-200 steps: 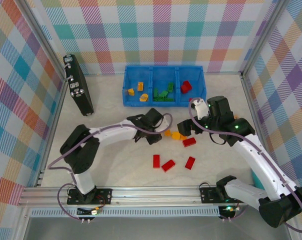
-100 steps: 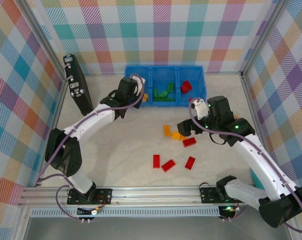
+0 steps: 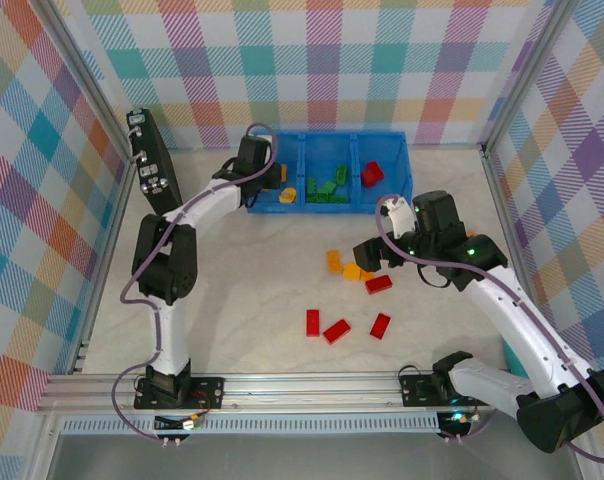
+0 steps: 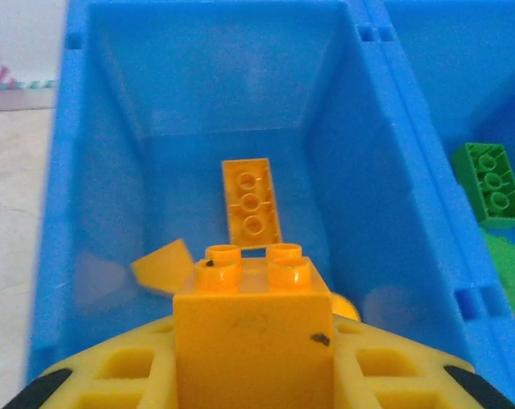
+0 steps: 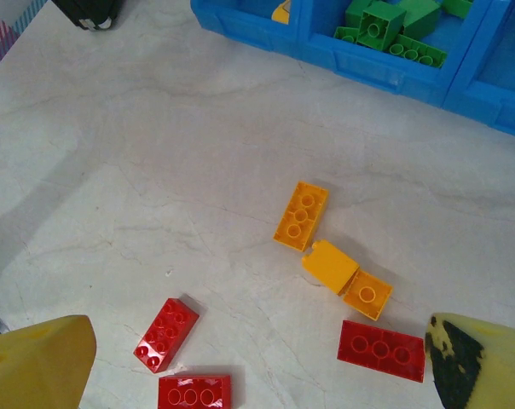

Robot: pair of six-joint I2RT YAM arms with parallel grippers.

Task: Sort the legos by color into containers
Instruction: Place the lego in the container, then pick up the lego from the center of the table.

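Observation:
My left gripper (image 3: 266,176) hangs over the left compartment of the blue bin (image 3: 327,209), shut on a yellow-orange brick (image 4: 251,328), studs pointing forward. Below it three yellow-orange bricks (image 4: 251,202) lie on that compartment's floor (image 4: 189,162). Green bricks (image 3: 327,188) fill the middle compartment and a red brick (image 3: 371,174) lies in the right one. My right gripper (image 3: 372,256) stands open above the table, nothing between its fingers (image 5: 36,362). Under it lie three yellow-orange bricks (image 5: 301,216) and red bricks (image 5: 381,350), (image 5: 165,334), (image 5: 194,393).
A black slab-like device (image 3: 155,170) leans by the left wall, close to the bin's left end. Plaid walls and metal posts close in the table on three sides. Another red brick (image 3: 380,326) lies nearer the front edge.
The left arm has swung from the middle of the table up and left to the bin's left compartment, still shut on its brick. The right arm has stayed in place.

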